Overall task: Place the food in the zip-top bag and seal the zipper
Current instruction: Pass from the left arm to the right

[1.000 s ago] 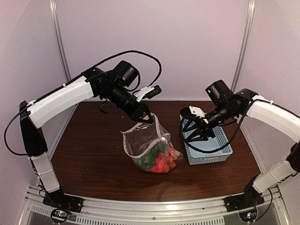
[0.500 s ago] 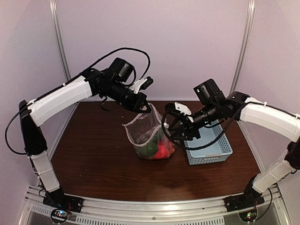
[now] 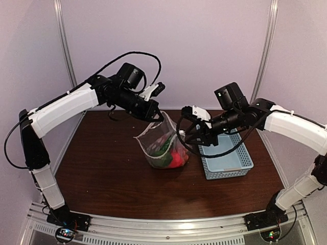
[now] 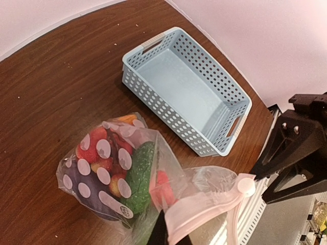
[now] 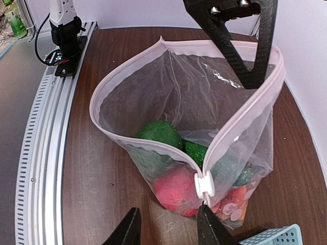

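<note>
The zip-top bag stands on the table, clear with white dots, and its mouth gapes open. The food lies inside: green cucumbers, red pieces and a dark purple piece. My left gripper is shut on the far end of the pale pink zipper and holds the bag up; it also shows in the right wrist view. My right gripper is open at the near end of the bag. Its right finger is just below the white slider tab.
A light-blue mesh basket stands empty right of the bag, under my right arm. The metal rail runs along the table's near edge. Bare brown tabletop lies left of and in front of the bag.
My right gripper has swung left from above the basket to the bag's slider end. My left gripper has drawn the bag's top a little up and back.
</note>
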`<state>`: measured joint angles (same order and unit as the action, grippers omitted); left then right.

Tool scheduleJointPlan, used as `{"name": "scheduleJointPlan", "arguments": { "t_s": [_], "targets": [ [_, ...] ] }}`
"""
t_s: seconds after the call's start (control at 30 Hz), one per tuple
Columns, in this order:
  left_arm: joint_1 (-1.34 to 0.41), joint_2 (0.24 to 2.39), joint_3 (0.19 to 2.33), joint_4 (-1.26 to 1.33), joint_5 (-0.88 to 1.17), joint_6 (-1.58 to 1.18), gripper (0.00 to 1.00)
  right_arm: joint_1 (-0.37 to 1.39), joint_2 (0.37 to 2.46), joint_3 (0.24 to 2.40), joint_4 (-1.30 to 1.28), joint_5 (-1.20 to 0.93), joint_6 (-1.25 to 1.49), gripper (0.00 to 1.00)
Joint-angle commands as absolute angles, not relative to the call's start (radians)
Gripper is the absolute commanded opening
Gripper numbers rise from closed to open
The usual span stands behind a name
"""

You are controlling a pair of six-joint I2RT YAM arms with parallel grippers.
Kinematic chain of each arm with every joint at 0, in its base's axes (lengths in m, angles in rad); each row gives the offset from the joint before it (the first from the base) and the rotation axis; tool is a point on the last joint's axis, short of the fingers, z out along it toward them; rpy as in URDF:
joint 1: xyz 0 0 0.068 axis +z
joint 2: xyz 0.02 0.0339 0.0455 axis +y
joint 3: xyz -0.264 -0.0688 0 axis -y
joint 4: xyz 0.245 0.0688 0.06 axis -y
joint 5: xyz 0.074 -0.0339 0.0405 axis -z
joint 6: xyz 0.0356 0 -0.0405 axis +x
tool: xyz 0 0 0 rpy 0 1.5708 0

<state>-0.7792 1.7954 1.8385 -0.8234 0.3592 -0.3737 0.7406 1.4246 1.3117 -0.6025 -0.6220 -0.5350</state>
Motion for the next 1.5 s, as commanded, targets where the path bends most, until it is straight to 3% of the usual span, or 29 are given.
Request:
{"name": "scheduleJointPlan", "arguments": {
  "t_s": [0.0,0.17,0.5,1.03,1.47],
  "targets": [
    [-0.762,1.752,1.826,-0.776,0.358,-0.368,0.0,0.701,1.37,1.292,-0.601,-0.568,-0.557,0.44],
    [-0.758,1.754,1.82,-0.77,0.361,-0.368,0.0,0.699,1.402,1.229,-0.497,-0.574,-0.509,0.48],
    [-0.747,1.75,1.813,-0.774,0.362,-0.37,0.0,0.712,1.47,1.255,-0.443,-0.637,-0.497,0.48],
    [-0.742,1.75,1.808,-0.77,0.366,-0.368,0.0,0.74,1.527,1.3,-0.409,-0.651,-0.482,0.31],
    [-0.742,1.751,1.81,-0.762,0.373,-0.38,0.0,0.744,1.53,1.307,-0.381,-0.629,-0.458,0.23]
  ]
}}
